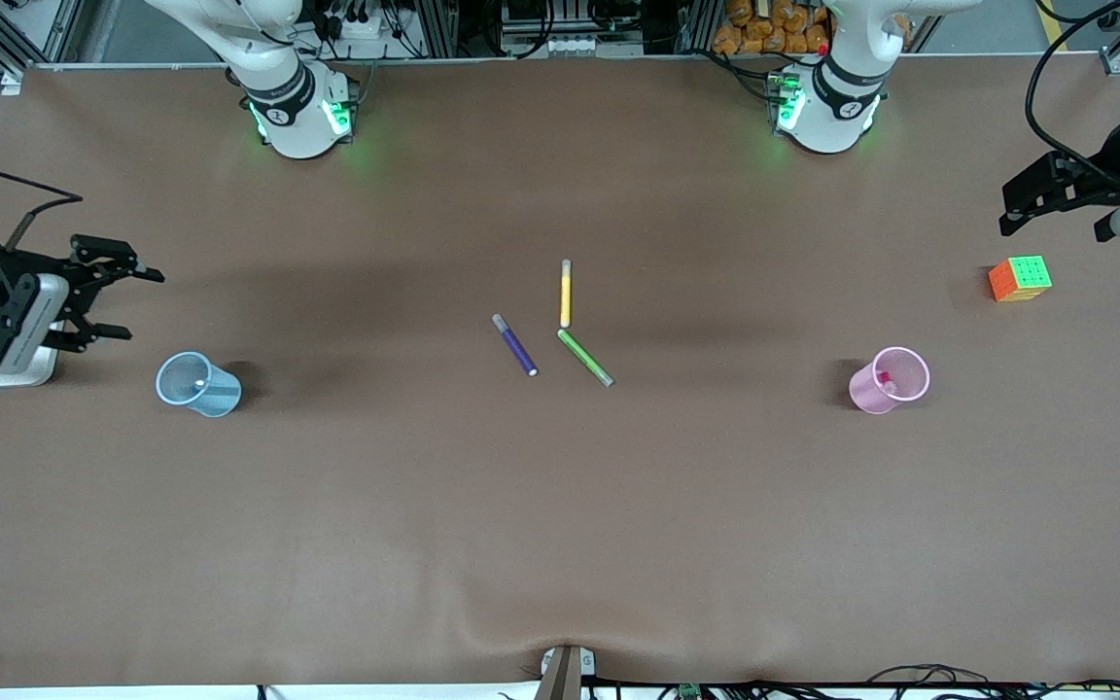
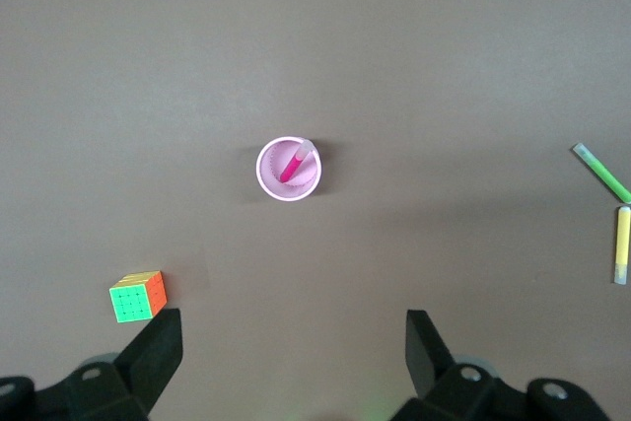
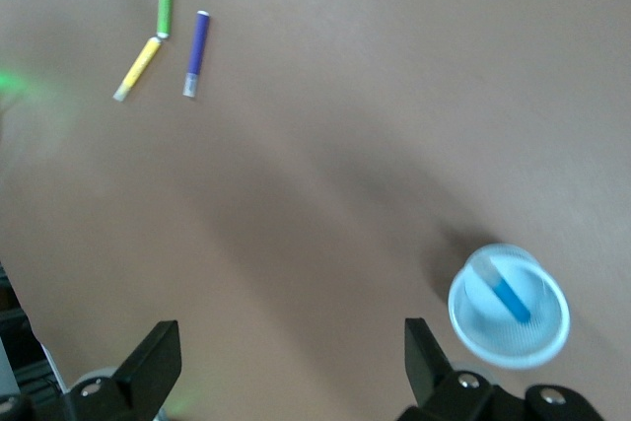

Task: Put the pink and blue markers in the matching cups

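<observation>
The pale blue cup stands toward the right arm's end of the table, with the blue marker leaning inside it. The pale pink cup stands toward the left arm's end, with the pink marker leaning inside it. My right gripper is open and empty, over the table edge beside the blue cup. My left gripper is open and empty, over the table edge near the cube, apart from the pink cup. Both sets of fingers frame bare table in the wrist views: the left gripper and the right gripper.
A purple pen, a yellow pen and a green pen lie together mid-table. A multicoloured puzzle cube sits near the left arm's end, farther from the front camera than the pink cup.
</observation>
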Controlling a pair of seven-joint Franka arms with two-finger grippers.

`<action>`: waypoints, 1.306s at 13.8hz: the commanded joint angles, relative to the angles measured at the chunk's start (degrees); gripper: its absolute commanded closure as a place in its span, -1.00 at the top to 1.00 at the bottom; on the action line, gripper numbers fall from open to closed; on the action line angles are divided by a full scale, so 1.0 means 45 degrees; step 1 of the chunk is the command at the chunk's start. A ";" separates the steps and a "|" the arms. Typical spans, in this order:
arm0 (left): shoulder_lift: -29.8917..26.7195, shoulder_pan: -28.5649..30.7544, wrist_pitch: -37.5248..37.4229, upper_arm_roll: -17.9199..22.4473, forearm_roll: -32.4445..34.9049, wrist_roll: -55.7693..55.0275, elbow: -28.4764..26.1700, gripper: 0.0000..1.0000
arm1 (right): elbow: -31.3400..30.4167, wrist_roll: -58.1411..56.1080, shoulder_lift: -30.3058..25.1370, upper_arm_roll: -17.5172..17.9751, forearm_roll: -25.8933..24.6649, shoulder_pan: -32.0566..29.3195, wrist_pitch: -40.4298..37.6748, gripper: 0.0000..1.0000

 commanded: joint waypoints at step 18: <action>0.0447 0.0176 -0.0270 0.0125 -0.0261 -0.0013 0.0431 1.00 | 0.0544 1.1455 -0.2098 0.0447 -0.3787 0.2234 -0.0372 1.00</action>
